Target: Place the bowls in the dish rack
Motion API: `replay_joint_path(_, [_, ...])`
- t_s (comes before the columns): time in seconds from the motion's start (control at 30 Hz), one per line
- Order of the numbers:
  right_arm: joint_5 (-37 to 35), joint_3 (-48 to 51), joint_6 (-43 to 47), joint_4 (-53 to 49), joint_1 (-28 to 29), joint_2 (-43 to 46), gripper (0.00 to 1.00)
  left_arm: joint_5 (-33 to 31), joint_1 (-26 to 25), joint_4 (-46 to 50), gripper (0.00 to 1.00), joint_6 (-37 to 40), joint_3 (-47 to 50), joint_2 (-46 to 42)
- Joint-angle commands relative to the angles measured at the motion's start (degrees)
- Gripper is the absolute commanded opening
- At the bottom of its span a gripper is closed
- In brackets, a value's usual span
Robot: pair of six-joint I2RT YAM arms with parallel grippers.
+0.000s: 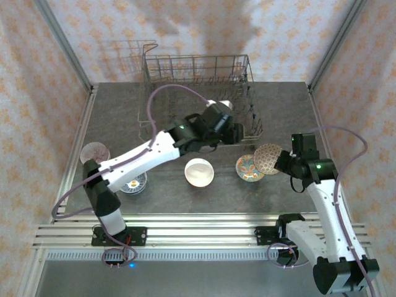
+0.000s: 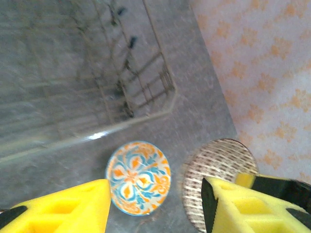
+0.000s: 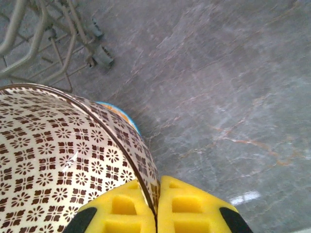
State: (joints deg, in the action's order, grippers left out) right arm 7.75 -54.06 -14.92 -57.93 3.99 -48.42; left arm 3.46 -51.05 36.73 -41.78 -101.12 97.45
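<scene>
- Right gripper (image 3: 156, 206): fingers pinch the rim of the brown-patterned bowl (image 3: 63, 160), held tilted just off the dish rack's (image 1: 198, 93) near right corner.
- Left gripper (image 2: 155, 194): fingers spread, empty (hovering by that same corner).
- Orange-and-blue bowl (image 2: 138, 177) and white bowl (image 1: 199, 172) sit in front of the rack.

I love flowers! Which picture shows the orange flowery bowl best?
Left wrist view: the orange flowery bowl lies whole, pattern clear. From above it's small, partly behind the brown bowl. Right wrist catches its rim.
</scene>
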Motion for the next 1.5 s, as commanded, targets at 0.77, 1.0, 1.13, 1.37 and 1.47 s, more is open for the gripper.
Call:
replay_joint_path(0.77, [-40.0,-54.6,-1.9,-5.0,14.1,-41.7,0.0,22.7,56.5,8.2,0.58,12.5,11.2,-17.9])
replay_joint_path(1.0, [-48.4,-62.6,0.5,-4.1,18.9,-52.8,0.0,20.8,62.0,7.3,0.57,15.2,17.7,-16.9])
replay_joint_path(1.13, [-52.9,-67.4,0.0,-4.1,21.3,-57.2,0.0,20.9,62.5,8.9,0.57,17.3,19.2,-12.8])
replay_joint_path(1.37, [-54.8,-70.0,2.7,-2.4,23.7,-61.8,0.0,20.7,62.5,8.2,0.56,18.9,21.9,-5.7])
replay_joint_path(1.47, [-59.3,-73.6,1.1,-6.3,24.1,-64.8,0.0,21.4,62.2,7.3,0.56,18.7,23.1,-4.1])
